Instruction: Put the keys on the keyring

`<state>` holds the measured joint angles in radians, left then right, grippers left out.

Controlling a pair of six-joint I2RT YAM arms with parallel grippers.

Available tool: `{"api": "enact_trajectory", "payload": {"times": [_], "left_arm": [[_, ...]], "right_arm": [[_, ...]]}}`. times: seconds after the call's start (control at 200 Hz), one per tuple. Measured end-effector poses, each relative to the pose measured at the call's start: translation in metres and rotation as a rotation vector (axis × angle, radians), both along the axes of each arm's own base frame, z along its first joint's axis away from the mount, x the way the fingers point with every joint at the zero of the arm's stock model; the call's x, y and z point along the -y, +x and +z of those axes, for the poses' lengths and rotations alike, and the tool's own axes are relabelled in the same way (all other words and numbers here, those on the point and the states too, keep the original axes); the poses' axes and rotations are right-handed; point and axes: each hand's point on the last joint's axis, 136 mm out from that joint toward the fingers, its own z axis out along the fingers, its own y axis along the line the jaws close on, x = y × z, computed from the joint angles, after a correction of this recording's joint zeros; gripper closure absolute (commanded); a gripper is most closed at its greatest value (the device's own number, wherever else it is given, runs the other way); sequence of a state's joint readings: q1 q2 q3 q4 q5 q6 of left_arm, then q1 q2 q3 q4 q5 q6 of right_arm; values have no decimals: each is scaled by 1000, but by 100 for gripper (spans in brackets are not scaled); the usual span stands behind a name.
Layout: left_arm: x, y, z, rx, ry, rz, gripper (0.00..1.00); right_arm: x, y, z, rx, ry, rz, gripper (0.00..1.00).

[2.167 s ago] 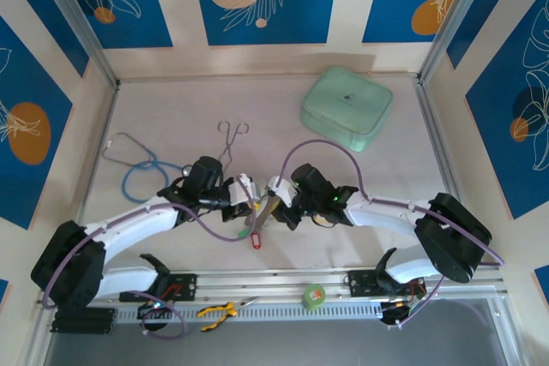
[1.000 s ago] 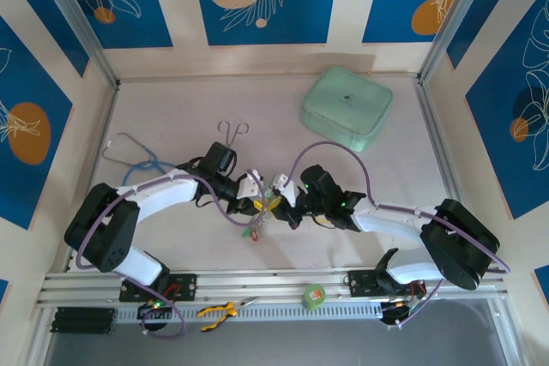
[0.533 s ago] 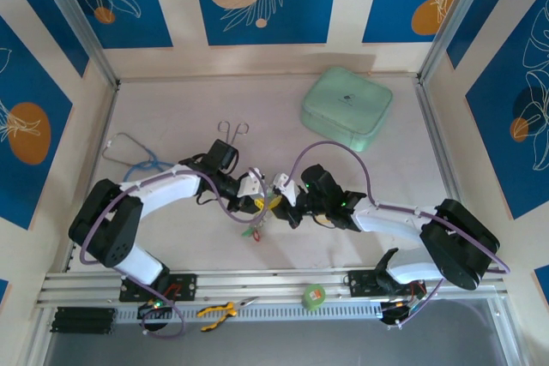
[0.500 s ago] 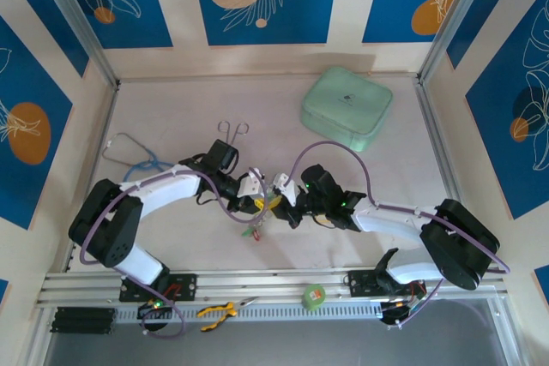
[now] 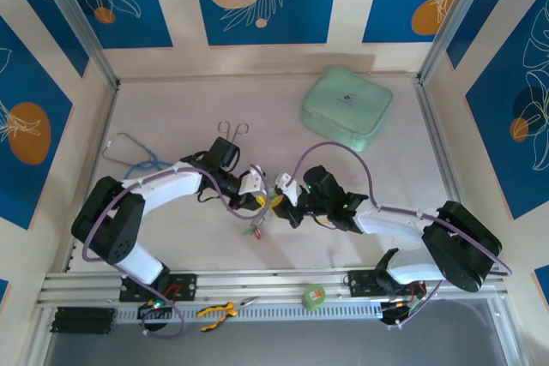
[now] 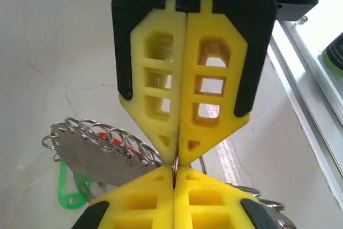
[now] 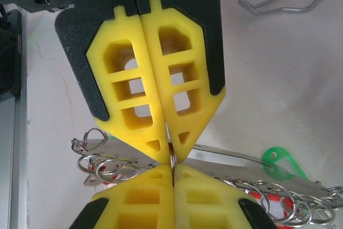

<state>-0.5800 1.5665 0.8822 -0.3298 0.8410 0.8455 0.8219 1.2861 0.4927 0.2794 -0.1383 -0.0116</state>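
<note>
My left gripper (image 5: 260,193) and right gripper (image 5: 281,190) meet tip to tip over the table's middle. Both are shut on the same thin silvery keyring (image 6: 201,164), which shows edge-on between the yellow fingertips (image 7: 172,157). In the left wrist view my left gripper (image 6: 177,156) points up at the right one's fingers (image 6: 203,202). A flat metal strip (image 6: 91,156) carrying several small split rings hangs from the keyring. A green key head (image 6: 67,186) and a red one (image 6: 104,131) lie under it. The green head (image 7: 281,159) also shows in the right wrist view.
Steel forceps (image 5: 232,132) lie just beyond the left arm, and a blue-tubed stethoscope (image 5: 137,165) lies to the far left. A mint-green case (image 5: 346,107) sits at the back right. A tape roll (image 5: 315,296) and yellow pliers (image 5: 219,310) rest on the near rail.
The left arm has swung its elbow inward. Both grippers have shifted only slightly, the left one closing so that both are now shut tip to tip, and the hanging bundle moved with them.
</note>
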Motion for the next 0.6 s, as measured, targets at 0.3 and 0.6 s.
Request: {"api": "enact_trajectory", "payload": {"times": [0.3, 0.6], "left_arm": [[-3, 47, 3, -52, 97, 368, 100], [-9, 73, 29, -283, 82, 845, 100]], "right_arm": [[24, 20, 41, 32, 110, -160, 42], [46, 24, 70, 7, 115, -283, 45]]}}
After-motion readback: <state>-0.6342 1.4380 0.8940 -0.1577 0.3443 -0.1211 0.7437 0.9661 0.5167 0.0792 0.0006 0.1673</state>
